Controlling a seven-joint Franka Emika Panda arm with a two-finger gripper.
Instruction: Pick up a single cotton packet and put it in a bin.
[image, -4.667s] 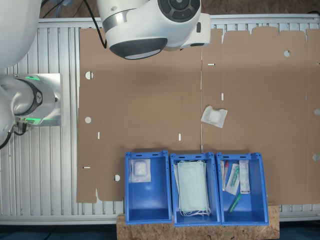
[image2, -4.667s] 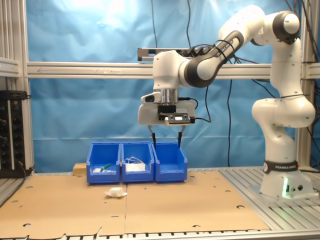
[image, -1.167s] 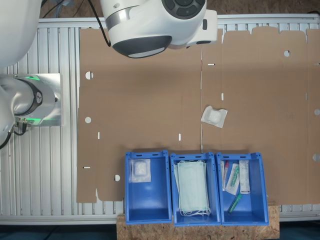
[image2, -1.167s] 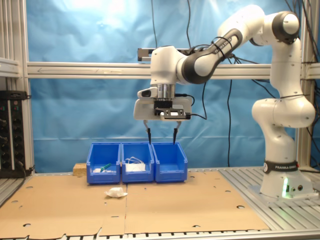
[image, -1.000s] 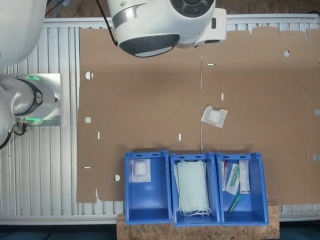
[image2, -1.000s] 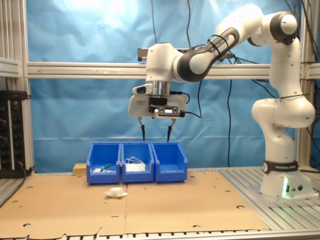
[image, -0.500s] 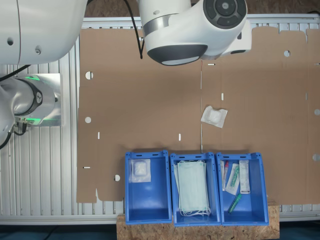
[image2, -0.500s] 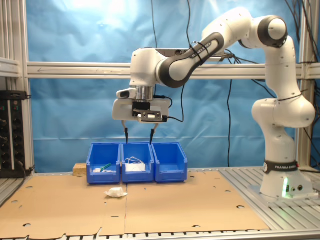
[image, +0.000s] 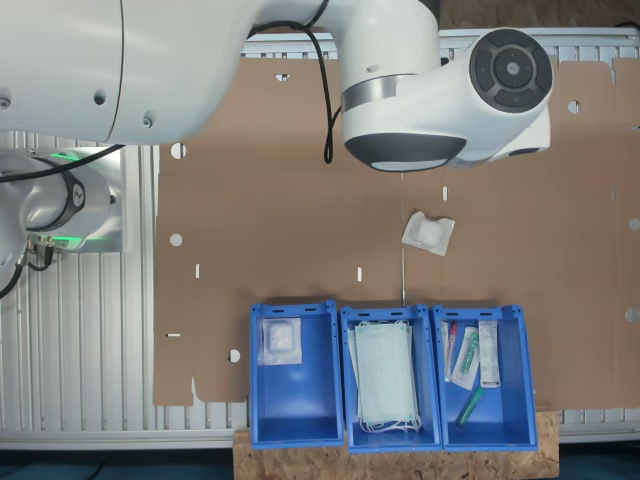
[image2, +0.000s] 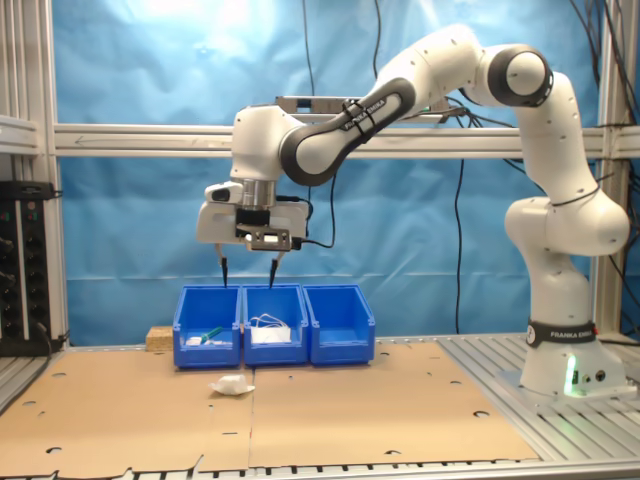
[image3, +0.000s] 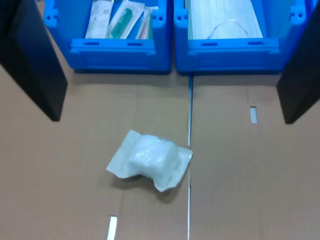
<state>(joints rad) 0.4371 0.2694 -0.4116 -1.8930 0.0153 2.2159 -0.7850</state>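
**High above the packet, with nothing held**

In the first exterior view, the cotton packet (image: 428, 231) lies loose on the cardboard-covered worktop (image: 280, 210), just beside the seam between the 2 sheets and well short of the 3 blue crates. The bin (image: 294, 375) that already holds a similar white packet is the one farthest toward the first exterior view's left; the middle crate (image: 390, 377) holds pale green masks (image: 385, 375) and the third crate (image: 484, 374) holds long wrapped items. My wrist housing hangs over the packet area, so I could misjudge the line of descent from here.

In the second exterior view, my fingers (image2: 248, 270) hang high above the cardboard in front of the crates, spread wide and empty. The packet (image2: 231, 384) sits on the cardboard in front of the crates, well below me. It looks soft and puffy; pinching only a flat crinkled edge could let it slip, and pressing down too hard could snag the cardboard seam.

In the wrist view, the packet (image3: 150, 160) lies tilted between my 2 dark fingers (image3: 32, 60), touching neither. I can read no writing on it; print on the wrapped items is too small to tell.
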